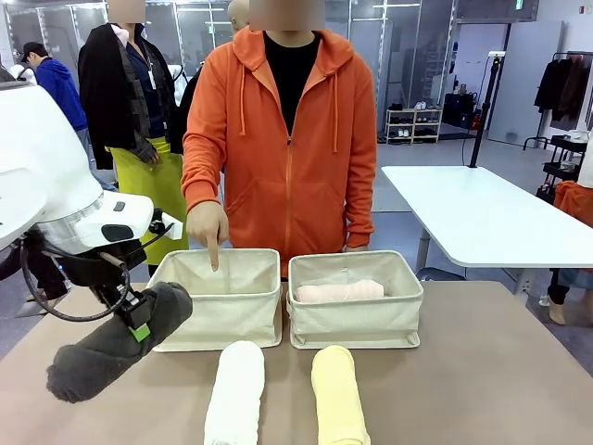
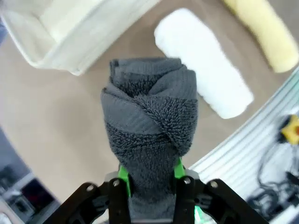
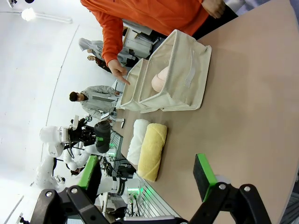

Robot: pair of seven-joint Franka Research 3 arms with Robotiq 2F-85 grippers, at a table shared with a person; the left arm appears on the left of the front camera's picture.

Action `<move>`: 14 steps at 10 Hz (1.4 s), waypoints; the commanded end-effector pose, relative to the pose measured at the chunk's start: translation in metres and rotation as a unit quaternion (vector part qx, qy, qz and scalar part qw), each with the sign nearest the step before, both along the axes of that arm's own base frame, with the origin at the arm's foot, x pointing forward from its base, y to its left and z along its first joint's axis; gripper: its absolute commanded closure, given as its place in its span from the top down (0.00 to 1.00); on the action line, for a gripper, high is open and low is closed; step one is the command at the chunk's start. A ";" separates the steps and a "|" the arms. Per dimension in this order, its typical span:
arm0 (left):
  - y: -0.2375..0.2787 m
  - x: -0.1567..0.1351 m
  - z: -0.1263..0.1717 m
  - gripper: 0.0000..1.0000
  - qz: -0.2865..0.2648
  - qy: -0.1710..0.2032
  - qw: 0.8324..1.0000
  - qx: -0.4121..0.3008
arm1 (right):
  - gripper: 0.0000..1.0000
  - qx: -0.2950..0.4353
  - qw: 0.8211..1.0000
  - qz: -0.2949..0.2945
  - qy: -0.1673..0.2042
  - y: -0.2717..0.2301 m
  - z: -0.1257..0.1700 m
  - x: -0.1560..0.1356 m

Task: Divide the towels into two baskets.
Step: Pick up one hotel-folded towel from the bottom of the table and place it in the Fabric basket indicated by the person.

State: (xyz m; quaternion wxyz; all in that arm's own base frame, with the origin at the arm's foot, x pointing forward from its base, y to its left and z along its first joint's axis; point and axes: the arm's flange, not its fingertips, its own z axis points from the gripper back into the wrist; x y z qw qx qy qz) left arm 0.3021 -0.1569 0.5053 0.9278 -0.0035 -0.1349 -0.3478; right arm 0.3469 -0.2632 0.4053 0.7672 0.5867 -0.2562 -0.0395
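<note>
The grey towel (image 1: 111, 348) is clamped between the green pads of the left gripper (image 1: 137, 320), which is closed tight on the roll nearer its upper end. The towel is held tilted above the worktop (image 1: 482, 371). Its raised end is just in front of the near left corner of the left basket (image 1: 218, 315), and its lower end droops toward the robot's side. A finger of the person's hand (image 1: 208, 227) is pointed down into that basket.

The pink towel (image 1: 338, 291) is seen lying inside the right basket (image 1: 357, 320), which stands just beside the left one. The white towel (image 1: 234, 394) and the yellow towel (image 1: 340, 397) are laid side by side on the worktop in front of the baskets, slightly apart. The white one is nearer the held towel.

The right gripper (image 3: 146, 171) is seen with its jaws spread wide and nothing between them, well apart from the baskets.
</note>
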 end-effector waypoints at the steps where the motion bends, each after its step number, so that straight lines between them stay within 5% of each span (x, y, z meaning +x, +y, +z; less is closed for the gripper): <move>1: -0.036 0.015 0.043 0.38 -0.124 -0.085 0.985 0.080 | 1.00 -0.004 1.000 -0.003 0.004 0.002 0.003 -0.002; 3: -0.088 0.062 0.071 0.38 -0.234 -0.124 0.954 0.138 | 1.00 -0.004 1.000 -0.003 0.004 0.002 0.003 -0.002; 5: -0.121 0.105 0.071 0.38 -0.318 -0.162 0.909 0.213 | 1.00 -0.004 1.000 -0.003 0.004 0.002 0.003 -0.002; 7: -0.127 0.141 0.059 0.38 -0.358 -0.169 0.889 0.232 | 1.00 -0.004 1.000 -0.003 0.004 0.002 0.003 -0.002; 14: -0.096 0.234 -0.019 0.38 -0.337 -0.135 0.912 0.194 | 1.00 -0.004 1.000 -0.003 0.004 0.002 0.003 -0.002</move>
